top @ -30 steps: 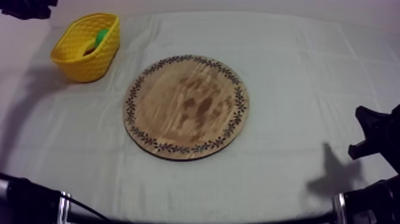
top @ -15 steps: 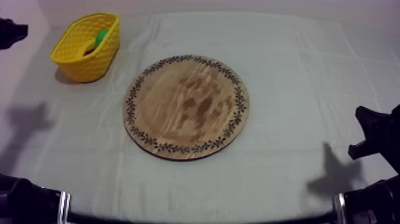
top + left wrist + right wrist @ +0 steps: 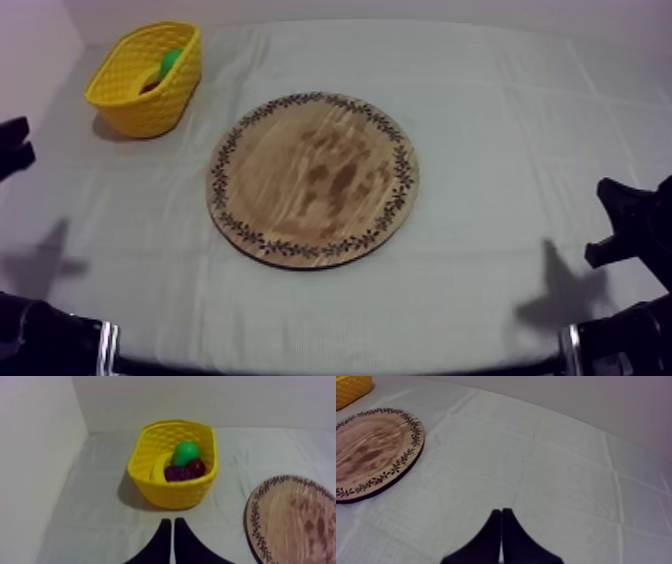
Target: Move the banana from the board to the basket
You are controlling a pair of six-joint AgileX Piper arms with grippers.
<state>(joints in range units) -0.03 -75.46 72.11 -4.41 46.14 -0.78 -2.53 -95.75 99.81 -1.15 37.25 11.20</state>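
- Top view: our left gripper [image 3: 14, 148] has backed off from up by the yellow basket [image 3: 140, 115] and now hangs at the table's 9 o'clock edge. Its shadow has slid down the cloth [image 3: 500, 100] with it. From up here we can't tell how its fingers stand.
- Same view: the wooden board [image 3: 312, 180] is bare and hasn't budged. The basket sits at about 10 o'clock from it with a green pear [image 3: 172, 60] poking out. Our right gripper [image 3: 612, 222] is parked around 4 o'clock from the board, exactly where it was.
- Left wrist view: our left gripper [image 3: 172, 522] has its fingers pressed together on nothing. Straight ahead at 12 o'clock is the basket [image 3: 172, 496], and the banana [image 3: 160, 468] lies inside it. It's at 9 o'clock of the grapes [image 3: 179, 473], with the pear [image 3: 185, 453] and the small red fruit [image 3: 196, 466] alongside. So we reckon the job's basically done and this is just the retreat.
- Right wrist view: our right gripper [image 3: 501, 512] is closed into a wedge over open cloth. The board [image 3: 371, 451] is off around 10 o'clock, with a corner of the basket [image 3: 351, 386] beyond it. Nothing's in anyone's way.
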